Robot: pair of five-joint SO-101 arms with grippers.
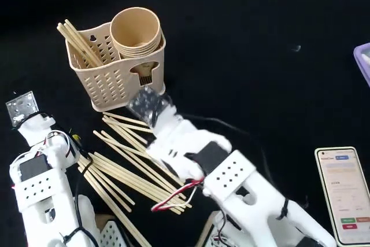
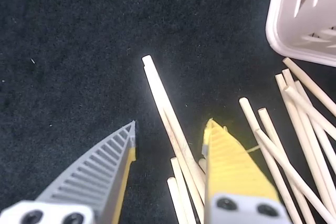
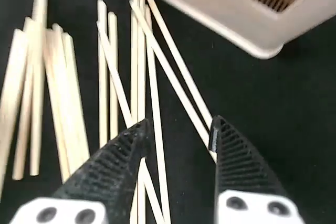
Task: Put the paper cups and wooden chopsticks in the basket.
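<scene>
Chopsticks (image 1: 130,163) lie loose in a wide fan on the black surface (image 1: 260,73), in front of the cream basket (image 1: 115,76). A smaller bundle (image 1: 78,41) of them already leans tilted in one end of the basket, its ends sticking out over the rim. The paper cups (image 1: 136,30) sit nested in one upright stack in the other end of the basket.

The left gripper (image 2: 170,124) hangs low over one edge of the fan with its grey and yellow jaws spread apart; several chopsticks lie in the gap between them, and nothing is pinched. The right gripper (image 3: 179,124) is over the end of the fan nearest the basket, just beside the basket's front wall. Its black jaws are also spread, with sticks crossing the surface below the gap, and it holds nothing.

A phone (image 1: 344,189) lies face up with its screen lit, well apart from the chopsticks.
</scene>
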